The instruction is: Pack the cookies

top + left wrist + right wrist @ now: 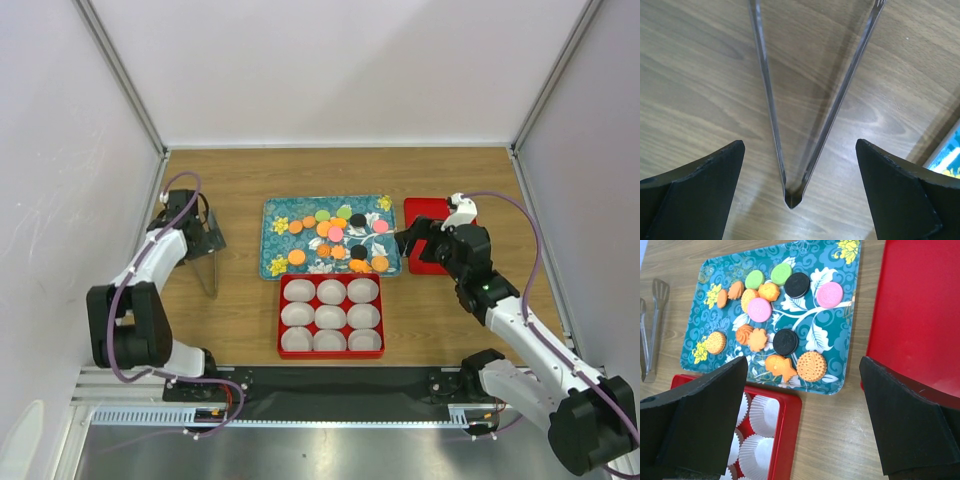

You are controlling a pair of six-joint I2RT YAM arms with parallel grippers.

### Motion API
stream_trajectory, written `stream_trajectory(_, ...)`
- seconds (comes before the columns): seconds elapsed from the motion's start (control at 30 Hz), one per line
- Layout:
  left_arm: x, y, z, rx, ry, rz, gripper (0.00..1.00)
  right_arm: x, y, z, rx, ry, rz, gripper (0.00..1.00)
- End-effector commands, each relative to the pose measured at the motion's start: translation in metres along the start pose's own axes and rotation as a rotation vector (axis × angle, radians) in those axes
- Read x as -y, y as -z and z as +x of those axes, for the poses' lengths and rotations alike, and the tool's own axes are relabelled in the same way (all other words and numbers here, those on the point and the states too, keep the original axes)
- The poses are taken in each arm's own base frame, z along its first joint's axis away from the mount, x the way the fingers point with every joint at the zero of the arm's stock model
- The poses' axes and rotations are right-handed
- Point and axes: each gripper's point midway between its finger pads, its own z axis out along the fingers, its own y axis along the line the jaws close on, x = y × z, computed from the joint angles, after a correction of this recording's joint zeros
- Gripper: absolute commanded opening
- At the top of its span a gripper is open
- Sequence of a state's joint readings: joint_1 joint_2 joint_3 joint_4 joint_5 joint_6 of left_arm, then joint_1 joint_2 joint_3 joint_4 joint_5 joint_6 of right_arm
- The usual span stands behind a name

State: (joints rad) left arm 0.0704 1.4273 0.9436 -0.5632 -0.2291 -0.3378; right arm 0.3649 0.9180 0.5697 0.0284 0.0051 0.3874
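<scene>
The cookies [336, 234] lie loose on a teal flowered tray [272, 245]: mostly orange, with a few pink, green and black. In the right wrist view the cookies [759, 309] cover only part of the tray [840, 340]. A red box [283, 315] of empty white paper cups [330, 316] stands in front of the tray. My right gripper [405, 243] is open and empty, hovering by the tray's right edge [802, 362]. My left gripper [205, 240] is open over metal tongs [790, 195], whose hinged end lies between its fingers [800, 145], untouched.
A flat red lid [425, 212] lies right of the tray, and fills the upper right of the right wrist view [920, 315]. The tongs [207, 270] lie on the wooden table left of the tray. White walls enclose the table on three sides.
</scene>
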Motion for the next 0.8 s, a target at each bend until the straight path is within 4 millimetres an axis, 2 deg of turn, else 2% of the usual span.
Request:
stream_trajectory(0.0, 0.005, -0.004, -0.027, 0.05, -0.022, 0.008, 1.0, -0.011, 0.003, -0.014, 0.051, 0.003, -0.055, 1.0)
stream_trajectory(0.23, -0.001, -0.034, -0.014, -0.042, -0.038, -0.037, 1.0, -0.008, 0.006, -0.016, 0.061, -0.003, -0.052, 1.0)
stream_trajectory(0.57, -0.002, -0.054, -0.002, -0.1, -0.059, -0.044, 1.0, -0.005, 0.007, -0.017, 0.066, -0.007, -0.046, 1.0)
stream_trajectory(0.7, -0.002, -0.059, 0.002, -0.118, -0.061, -0.044, 0.94, -0.003, 0.007, -0.016, 0.064, -0.011, -0.042, 1.0)
stream_trajectory(0.77, -0.001, -0.062, 0.005, -0.125, -0.059, -0.04, 0.88, -0.002, 0.007, -0.015, 0.062, -0.01, -0.04, 1.0)
